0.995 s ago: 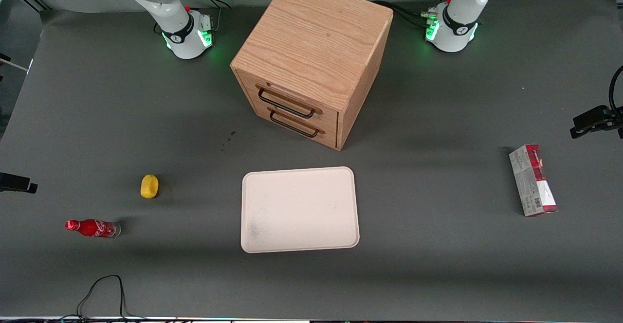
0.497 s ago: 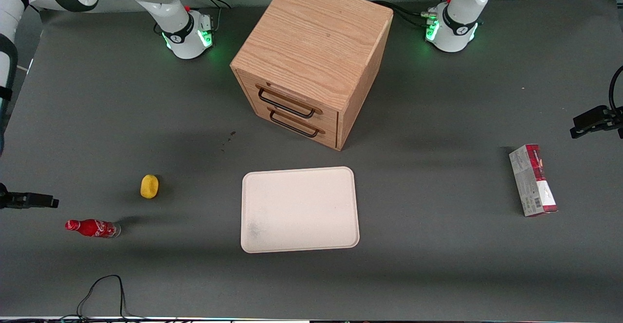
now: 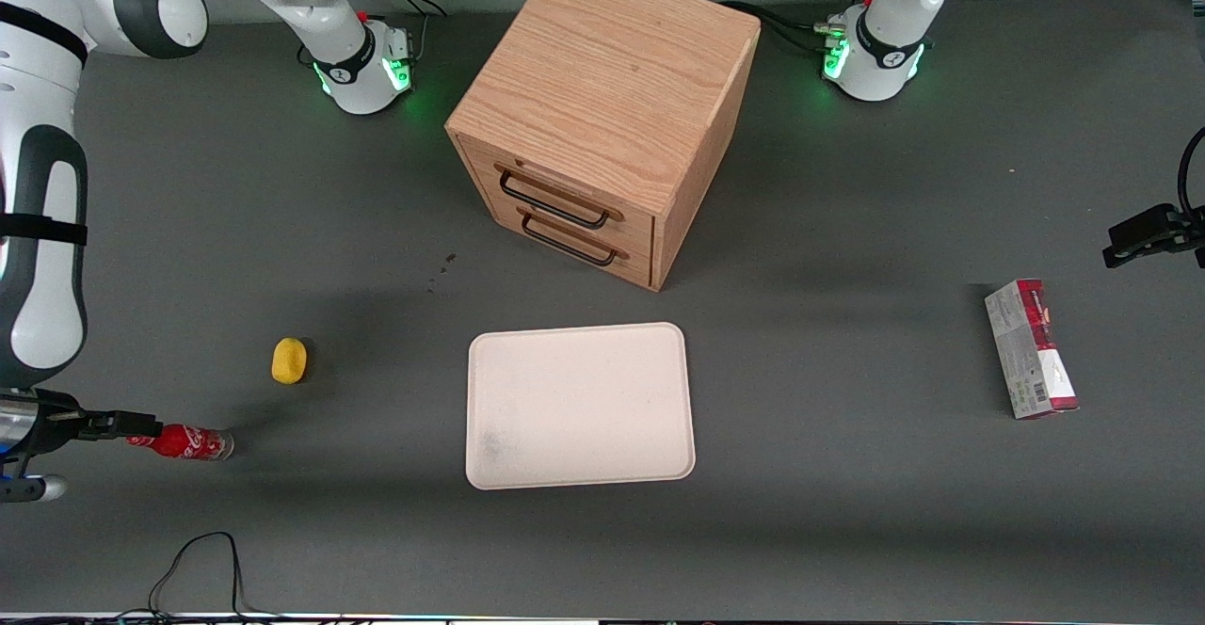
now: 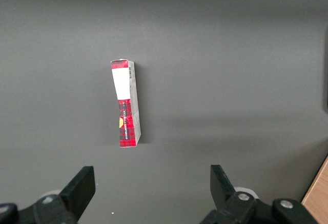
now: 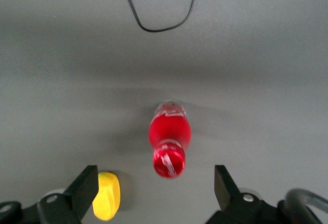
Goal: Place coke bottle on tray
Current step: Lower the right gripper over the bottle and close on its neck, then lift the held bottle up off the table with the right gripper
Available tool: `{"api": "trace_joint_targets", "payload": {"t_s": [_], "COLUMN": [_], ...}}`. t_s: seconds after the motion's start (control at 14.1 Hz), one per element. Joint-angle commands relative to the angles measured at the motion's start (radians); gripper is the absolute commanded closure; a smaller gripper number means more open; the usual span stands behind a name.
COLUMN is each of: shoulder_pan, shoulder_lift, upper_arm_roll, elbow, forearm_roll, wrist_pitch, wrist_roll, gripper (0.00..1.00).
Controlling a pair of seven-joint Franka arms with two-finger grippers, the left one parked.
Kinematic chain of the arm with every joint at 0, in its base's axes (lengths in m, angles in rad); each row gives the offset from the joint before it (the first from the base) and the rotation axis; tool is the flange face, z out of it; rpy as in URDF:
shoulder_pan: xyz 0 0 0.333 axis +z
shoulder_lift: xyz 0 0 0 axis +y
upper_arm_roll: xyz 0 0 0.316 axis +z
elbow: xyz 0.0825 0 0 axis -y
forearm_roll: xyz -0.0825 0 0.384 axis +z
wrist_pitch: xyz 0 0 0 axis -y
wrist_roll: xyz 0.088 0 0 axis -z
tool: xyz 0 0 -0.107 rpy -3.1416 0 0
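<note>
The coke bottle, small and red with white script and a clear base, lies on its side on the grey table toward the working arm's end. It is well apart from the cream tray, which holds nothing. My gripper hangs above the bottle and its tip overlaps the red cap in the front view. In the right wrist view the bottle shows cap-first below my gripper. The black fingers are spread wide on either side of it, open and touching nothing.
A yellow lemon-like object lies beside the bottle, farther from the front camera. A wooden drawer cabinet stands farther back than the tray. A red-and-grey carton lies toward the parked arm's end. A black cable loops at the table's front edge.
My arm has swung in from the table's end, carrying the gripper nearer the front camera until it hangs over the bottle's cap. The bottle and the other objects have not moved.
</note>
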Motion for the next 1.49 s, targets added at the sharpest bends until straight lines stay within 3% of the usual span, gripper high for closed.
{"api": "trace_joint_targets", "payload": {"t_s": [0.0,0.43,0.64,0.85,0.92,0.99,1.14,1.42], "shoulder_pan": [0.012,0.013,0.009,0.011,0.009,0.009,0.011,0.011], "shoulder_lift": [0.039,0.048,0.048,0.048,0.048,0.048,0.044,0.042], "upper_arm_roll": [0.004,0.001,0.002,0.002,0.002,0.002,0.002,0.002], "elbow": [0.028,0.008,-0.003,-0.004,-0.004,-0.004,-0.003,-0.004], "forearm_roll": [-0.011,-0.015,-0.081,-0.084,-0.084,-0.084,-0.083,-0.084], "wrist_pitch": [0.033,0.033,0.035,0.036,0.036,0.036,0.035,0.033], "wrist_roll": [0.0,-0.023,-0.033,-0.033,-0.033,-0.033,-0.031,-0.033], "gripper": [0.0,0.0,0.01,0.05,0.13,0.37,1.0,1.0]}}
